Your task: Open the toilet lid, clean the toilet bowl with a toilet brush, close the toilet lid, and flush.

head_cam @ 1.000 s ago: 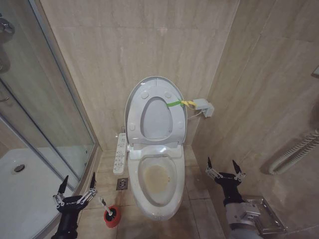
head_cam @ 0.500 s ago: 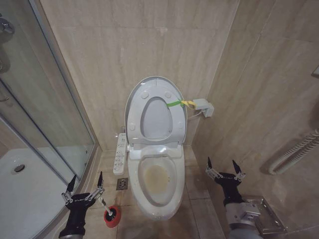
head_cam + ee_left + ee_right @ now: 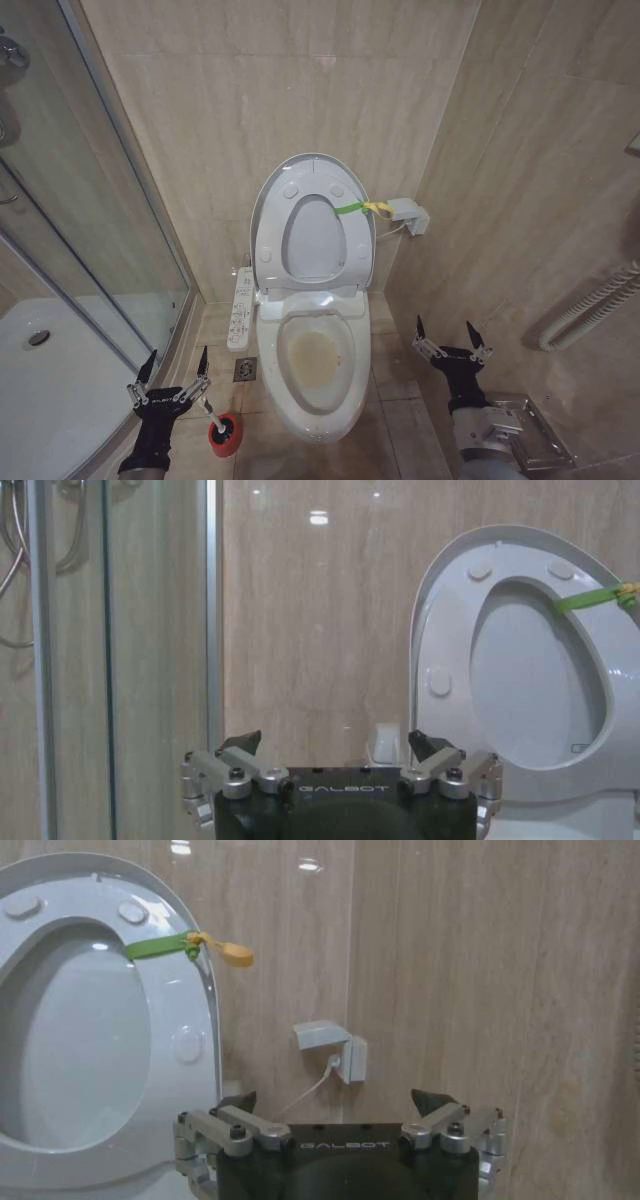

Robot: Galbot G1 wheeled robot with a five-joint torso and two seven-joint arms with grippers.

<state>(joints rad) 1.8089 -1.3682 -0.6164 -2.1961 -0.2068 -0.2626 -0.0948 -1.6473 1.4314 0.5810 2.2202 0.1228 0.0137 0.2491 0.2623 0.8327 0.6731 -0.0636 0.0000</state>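
Note:
The toilet lid [image 3: 315, 240] stands raised against the back wall with the ring seat up against it, and a green-and-yellow strap [image 3: 355, 208] is tied at its edge. Below it the toilet bowl [image 3: 276, 372] lies uncovered, with a brownish-yellow stain inside. The toilet brush [image 3: 222, 433] stands on the floor to the left of the bowl, its white handle leaning out of a red base. My left gripper [image 3: 175, 360] is open, just left of and above the brush handle. My right gripper [image 3: 444, 330] hangs open to the right of the bowl. The left wrist view shows the left gripper [image 3: 333, 742] and the lid [image 3: 540, 690].
A glass shower screen [image 3: 100, 230] and white shower tray [image 3: 40, 380] close off the left. The button panel [image 3: 240, 308] and a floor drain [image 3: 245, 369] lie between the shower and the bowl. A wall box [image 3: 408, 215], a white ribbed hose [image 3: 590, 305] and a metal holder [image 3: 530, 432] are on the right.
My left gripper has moved right and a little forward, ending beside the brush handle. The right arm, lid and brush have not moved.

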